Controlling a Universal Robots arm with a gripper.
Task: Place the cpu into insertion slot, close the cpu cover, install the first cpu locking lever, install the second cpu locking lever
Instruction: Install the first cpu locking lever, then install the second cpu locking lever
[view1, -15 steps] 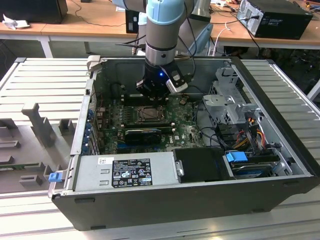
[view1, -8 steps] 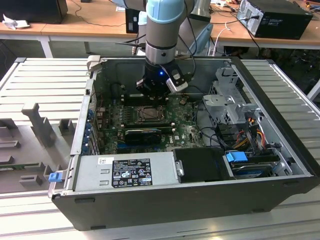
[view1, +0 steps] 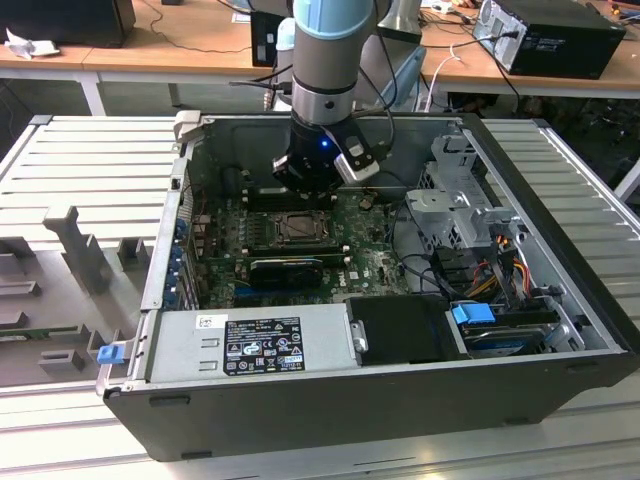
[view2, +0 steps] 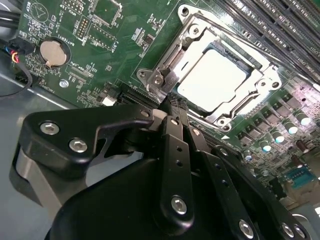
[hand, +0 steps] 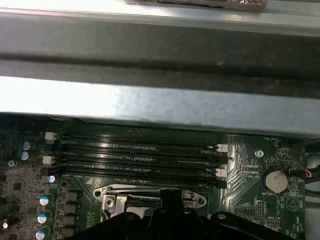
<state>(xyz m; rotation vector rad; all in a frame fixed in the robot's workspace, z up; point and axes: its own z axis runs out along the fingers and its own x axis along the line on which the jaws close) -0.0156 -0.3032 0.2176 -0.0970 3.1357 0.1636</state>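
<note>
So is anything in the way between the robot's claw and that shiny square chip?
Nothing visible. In the second wrist view the gripper hangs just beside the socket, and the cpu already lies in the insertion slot, with the cpu cover framing it.

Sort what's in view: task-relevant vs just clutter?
Task things:
pale silvery square cpu, seated in the socket
dull-metal cpu cover frame, down around the chip
dark-framed insertion slot
black gripper, fingertips at the socket's corner

Just there:
round silver coin battery
long black memory slots
blue drive latch
</note>
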